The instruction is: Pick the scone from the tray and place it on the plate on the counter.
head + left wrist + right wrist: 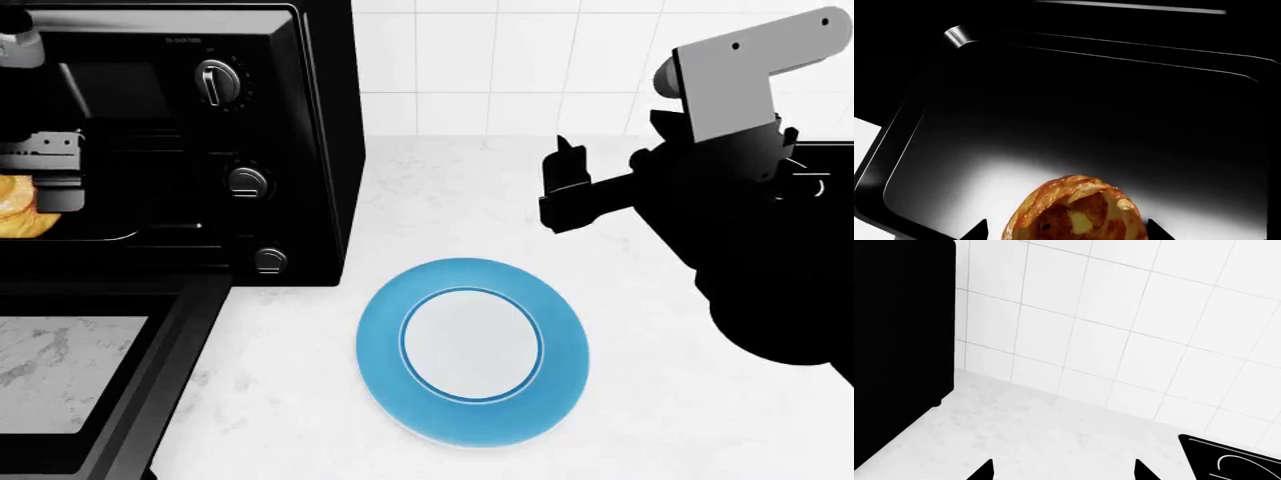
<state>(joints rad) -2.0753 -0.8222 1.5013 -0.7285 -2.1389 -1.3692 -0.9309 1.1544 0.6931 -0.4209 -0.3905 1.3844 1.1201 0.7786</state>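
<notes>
The scone (1077, 210), golden-brown and lumpy, lies on the dark tray (1074, 115) inside the black toaster oven (287, 150). My left gripper (1067, 231) is open, one fingertip on each side of the scone, with a small gap showing at one side. In the head view the scone (19, 208) peeks out at the far left, partly hidden by the left arm. The plate (474, 350), sky-blue rim and pale centre, rests on the white counter (641, 390) in front of the oven. My right gripper (561, 190) hovers open and empty above the counter to the plate's right.
The oven's door flap (80, 370) hangs open and flat over the counter at lower left. Control knobs (220, 82) line the oven's right panel. A white tiled wall (1134, 325) runs behind. A black stovetop (1234, 460) lies at the far right.
</notes>
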